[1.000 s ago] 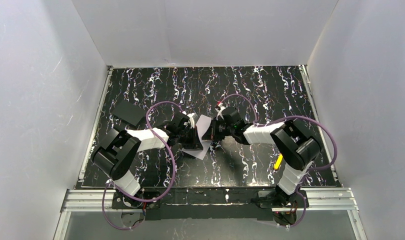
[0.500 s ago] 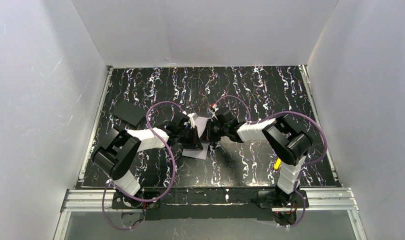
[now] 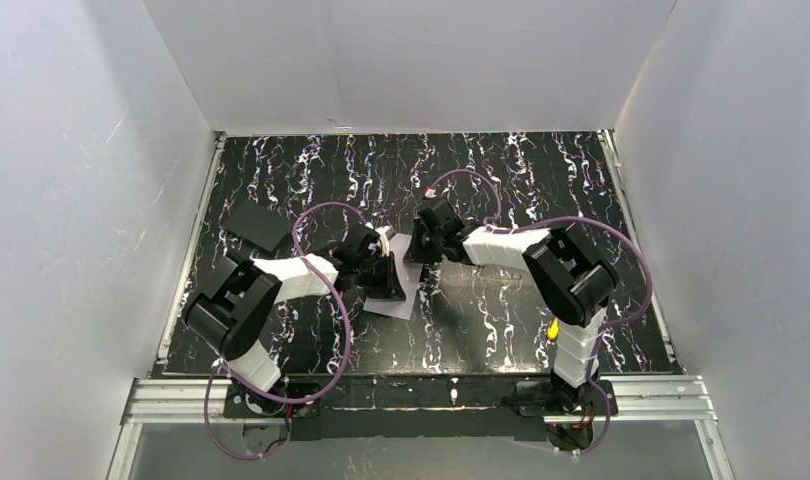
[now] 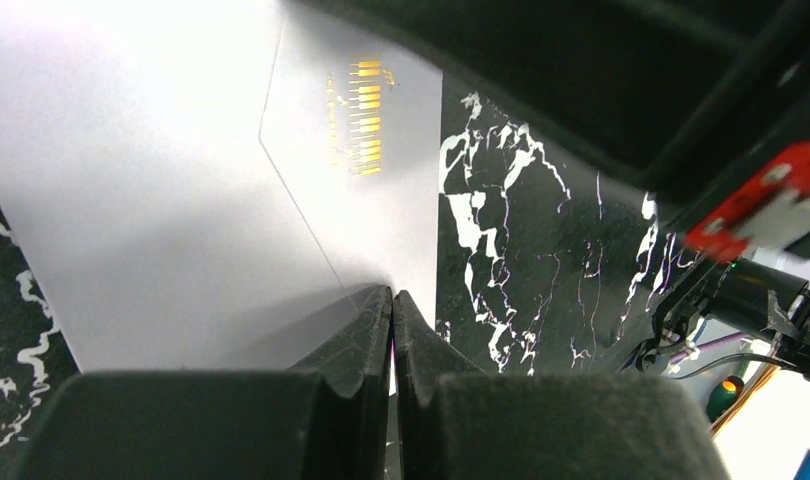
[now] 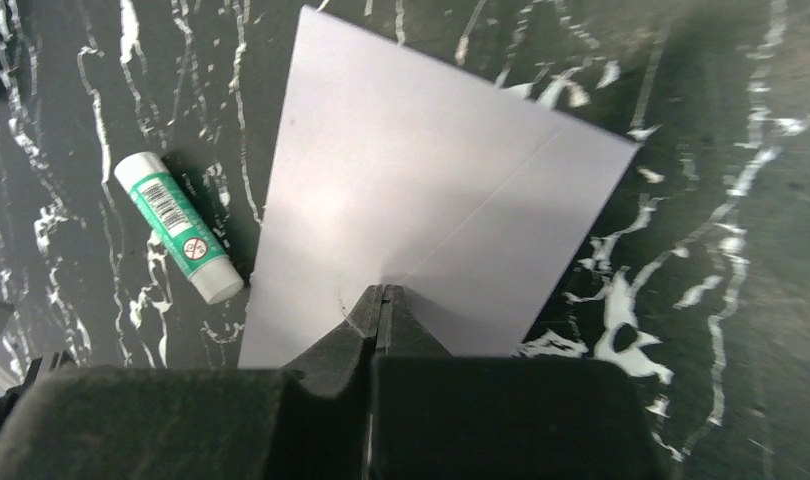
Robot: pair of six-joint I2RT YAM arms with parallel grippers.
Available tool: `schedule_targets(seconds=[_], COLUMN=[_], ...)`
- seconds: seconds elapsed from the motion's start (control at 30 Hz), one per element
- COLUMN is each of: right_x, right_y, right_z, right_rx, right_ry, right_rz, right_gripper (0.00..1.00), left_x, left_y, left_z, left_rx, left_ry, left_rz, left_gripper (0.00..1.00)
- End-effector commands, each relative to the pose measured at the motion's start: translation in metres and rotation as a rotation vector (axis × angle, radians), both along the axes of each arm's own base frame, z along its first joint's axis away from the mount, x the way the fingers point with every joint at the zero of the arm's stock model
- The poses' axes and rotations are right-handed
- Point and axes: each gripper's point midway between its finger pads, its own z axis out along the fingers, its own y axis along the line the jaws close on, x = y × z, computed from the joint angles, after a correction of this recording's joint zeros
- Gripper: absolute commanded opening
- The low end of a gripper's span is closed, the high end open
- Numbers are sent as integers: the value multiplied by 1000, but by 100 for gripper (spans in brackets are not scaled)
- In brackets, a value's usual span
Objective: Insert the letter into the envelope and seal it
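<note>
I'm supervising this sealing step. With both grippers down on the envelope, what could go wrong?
Both the left gripper and right gripper are shut, tips on the envelope; a sideways drag may crease it or skid it on the table. The glue stick lies right beside the envelope; a shifting envelope could roll it. The grippers are close together, so they might bump.

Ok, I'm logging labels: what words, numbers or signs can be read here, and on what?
Nothing reads as words.
On the envelope: gold print in rows of bars, no legible letters.
On the glue stick: green label with barcode and a round red sign; wording too small.
</note>
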Motion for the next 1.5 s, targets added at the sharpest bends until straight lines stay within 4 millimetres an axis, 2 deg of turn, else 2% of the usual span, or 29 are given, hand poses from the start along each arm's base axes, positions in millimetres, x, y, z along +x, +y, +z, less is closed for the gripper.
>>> schedule_targets(seconds=[0.0, 0.07, 0.1, 0.17, 0.33, 0.43, 0.57, 0.7, 0.77, 0.83, 1.03, 1.1, 1.2, 1.47], right_x=[10, 11, 11, 11, 7, 4, 0, -2, -2, -2, -2, -2, -2, -4], right_y=[-17, -16, -17, -20, -40, -56, -71, -79, -82, -84, -89, -89, -86, -90], right_z=[26, 49, 60, 81, 99, 99, 94, 91, 93, 95, 99, 95, 93, 89], right_rx=[-66, -36, -21, 1, -34, -71, -121, -146, -151, -155, -162, -163, -164, -176], right_ry=[-30, -68, -89, -126, -167, -184, -188, -192, -200, -211, -233, -225, -212, -205], right_rz=[-37, -28, -27, -38, -73, -105, -134, -150, -154, -157, -166, -164, -158, -164], right_gripper=[1, 1, 2, 3, 7, 10, 15, 19, 21, 23, 26, 26, 25, 25], left_x=[-31, -23, -18, -9, 10, 18, 36, 64, 74, 81, 105, 114, 118, 125], left_y=[35, 27, 22, 14, -3, 3, 36, 93, 113, 123, 129, 129, 131, 130], left_z=[-23, -6, 3, 23, 75, 95, 112, 121, 126, 124, 100, 84, 67, 42], left_rx=[173, 144, 128, 96, 5, 11, 138, 396, 485, 533, 509, 526, 578, 607], left_ry=[126, 105, 93, 65, -3, -44, -137, -265, -303, -306, -193, -138, -45, 22], left_rz=[2, -2, -4, -2, 11, 50, 181, 392, 455, 481, 549, 583, 629, 730], left_gripper=[0, 0, 4, 23, 45, 54, 64, 81, 90, 98, 98, 94, 86, 73])
